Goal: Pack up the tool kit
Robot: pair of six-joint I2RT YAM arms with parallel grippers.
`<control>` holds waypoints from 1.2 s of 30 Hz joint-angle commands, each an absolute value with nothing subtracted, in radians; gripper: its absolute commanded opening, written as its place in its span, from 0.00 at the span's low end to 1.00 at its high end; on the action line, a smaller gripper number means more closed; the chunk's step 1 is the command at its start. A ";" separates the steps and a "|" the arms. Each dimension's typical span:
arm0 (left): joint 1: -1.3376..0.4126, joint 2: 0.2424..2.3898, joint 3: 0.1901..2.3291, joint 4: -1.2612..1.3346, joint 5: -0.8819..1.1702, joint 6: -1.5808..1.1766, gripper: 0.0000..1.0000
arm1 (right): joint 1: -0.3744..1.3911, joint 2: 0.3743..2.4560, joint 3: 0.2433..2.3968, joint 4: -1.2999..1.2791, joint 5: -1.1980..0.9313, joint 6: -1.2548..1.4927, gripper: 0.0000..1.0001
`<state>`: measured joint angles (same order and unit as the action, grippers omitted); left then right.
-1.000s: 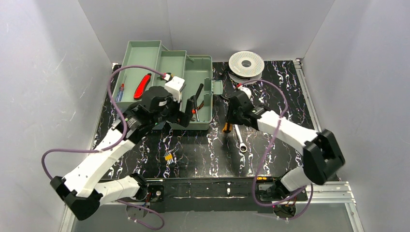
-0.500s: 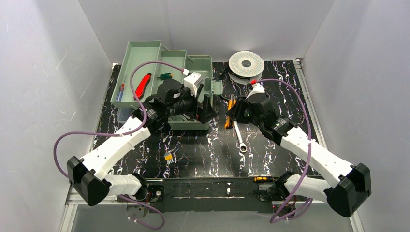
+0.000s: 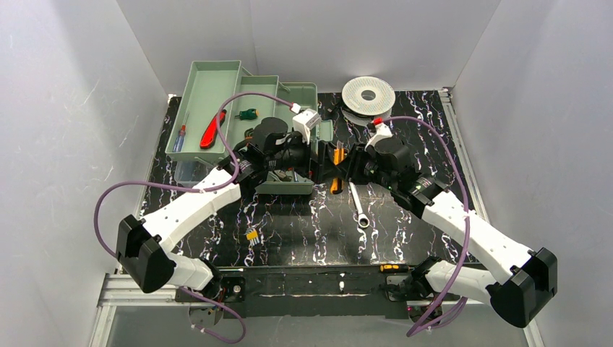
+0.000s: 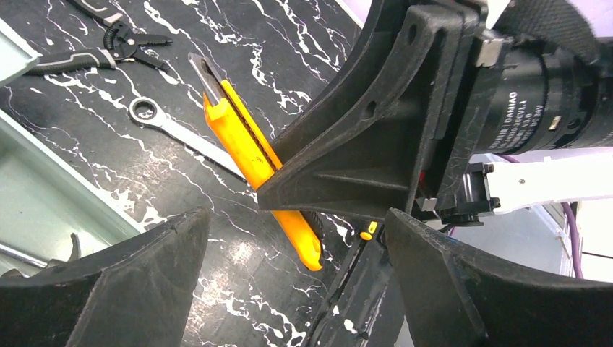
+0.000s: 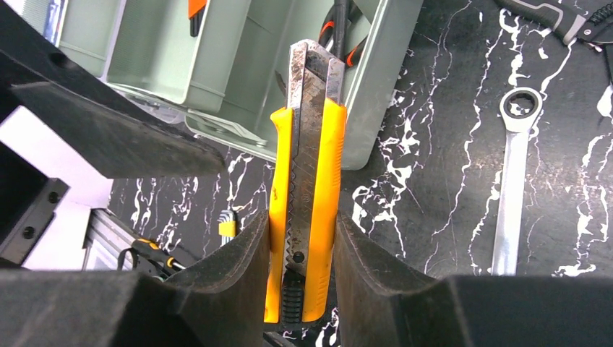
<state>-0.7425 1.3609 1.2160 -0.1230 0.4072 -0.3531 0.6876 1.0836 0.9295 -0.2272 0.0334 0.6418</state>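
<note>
tool kit (image 3: 209,90) open, right gripper (image 5: 300,235) pinching orange utility knife (image 5: 307,144), left gripper (image 4: 293,224) spread

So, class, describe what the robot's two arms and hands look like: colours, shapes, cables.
The left arm and right arm are white shells with chunky black joints. A purple cable loops along each. The left hand and right hand each have two thick, black, wedge-shaped fingers. The right wrist's black motor carries white lettering.
</note>
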 commanded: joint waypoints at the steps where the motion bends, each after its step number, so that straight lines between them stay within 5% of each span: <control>1: -0.752 1.365 1.224 -0.131 0.432 -0.371 0.89 | 0.684 1.064 0.999 -0.158 0.025 0.694 0.12; 17: -0.779 1.378 1.155 -0.090 0.366 -0.464 0.75 | 0.683 1.075 0.999 -0.101 0.039 0.773 0.11; 21: -0.781 1.404 1.171 -0.068 0.386 -0.460 0.60 | 0.684 1.061 0.967 -0.050 -0.006 0.774 0.11; 26: -0.781 1.421 1.175 -0.075 0.396 -0.458 0.26 | 0.683 1.026 0.929 -0.018 -0.014 0.763 0.13; 28: -0.781 1.420 1.181 -0.101 0.380 -0.450 0.11 | 0.683 1.020 0.933 -0.033 -0.008 0.750 0.21; 32: -0.779 1.396 1.193 -0.174 0.302 -0.421 0.02 | 0.682 1.016 0.965 -0.147 0.104 0.737 0.71; 36: -0.762 1.383 1.243 -0.300 0.185 -0.370 0.02 | 0.680 0.987 0.967 -0.275 0.275 0.731 0.80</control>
